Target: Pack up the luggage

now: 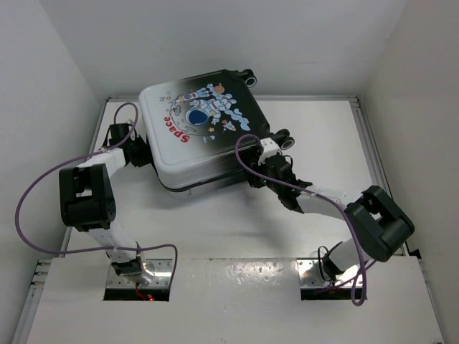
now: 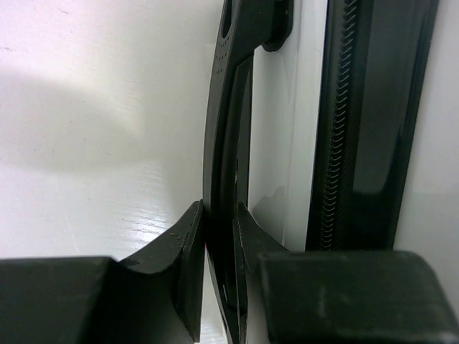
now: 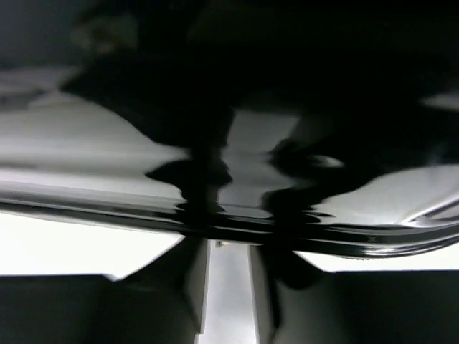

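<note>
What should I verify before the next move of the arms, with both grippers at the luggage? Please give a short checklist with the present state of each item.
1. Left gripper grips the black handle: ok, pinched from both sides.
2. Luggage closed: ok, the shell lies flat on the table.
3. Zipper closed all around: cannot tell, only one stretch shows.
4. Right gripper holds something: not yet, it sits at the shell's edge.
5. Purple cable clear of the luggage: not ok, it crosses the shell's edge in the top view.
</note>
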`<state>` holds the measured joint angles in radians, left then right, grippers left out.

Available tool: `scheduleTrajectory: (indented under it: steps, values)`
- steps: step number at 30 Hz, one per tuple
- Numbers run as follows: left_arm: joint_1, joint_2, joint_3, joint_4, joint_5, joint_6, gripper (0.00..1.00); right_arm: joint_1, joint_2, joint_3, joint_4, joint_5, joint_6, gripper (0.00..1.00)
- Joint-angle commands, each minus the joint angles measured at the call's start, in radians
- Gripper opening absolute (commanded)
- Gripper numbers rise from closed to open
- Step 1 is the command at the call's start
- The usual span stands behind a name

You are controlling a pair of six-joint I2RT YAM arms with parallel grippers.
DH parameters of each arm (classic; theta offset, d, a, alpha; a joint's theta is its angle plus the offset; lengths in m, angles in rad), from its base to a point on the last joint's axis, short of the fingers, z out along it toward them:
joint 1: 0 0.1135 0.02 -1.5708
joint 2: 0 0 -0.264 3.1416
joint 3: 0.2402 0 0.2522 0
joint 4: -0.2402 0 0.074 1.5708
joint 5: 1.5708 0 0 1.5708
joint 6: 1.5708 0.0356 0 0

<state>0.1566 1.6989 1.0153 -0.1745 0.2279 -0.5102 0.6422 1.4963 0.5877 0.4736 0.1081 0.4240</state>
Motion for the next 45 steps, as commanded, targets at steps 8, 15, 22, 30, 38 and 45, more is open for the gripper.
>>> scheduleTrajectory:
  steps: [8, 15, 22, 30, 38, 45]
  values:
    - [-0.015, -0.01, -0.044, -0.053, 0.01, 0.002, 0.0, -0.042, 0.024, 0.024, 0.103, 0.025, 0.013, 0.0]
    - [0.027, -0.001, -0.035, -0.053, -0.019, 0.002, 0.0, -0.108, -0.036, -0.066, 0.135, 0.024, -0.085, 0.0]
    - [0.072, 0.008, 0.003, -0.072, -0.041, 0.022, 0.0, -0.202, -0.047, -0.121, 0.174, 0.024, -0.146, 0.0]
    - [0.142, 0.036, 0.035, -0.1, -0.059, 0.065, 0.0, -0.328, -0.056, -0.129, 0.204, -0.002, -0.214, 0.0]
    - [0.204, 0.221, 0.282, -0.198, -0.101, 0.148, 0.0, -0.499, 0.031, -0.069, 0.296, -0.16, -0.191, 0.0]
    - [0.204, 0.356, 0.514, -0.217, -0.147, 0.26, 0.0, -0.591, 0.172, 0.046, 0.37, -0.231, -0.209, 0.0]
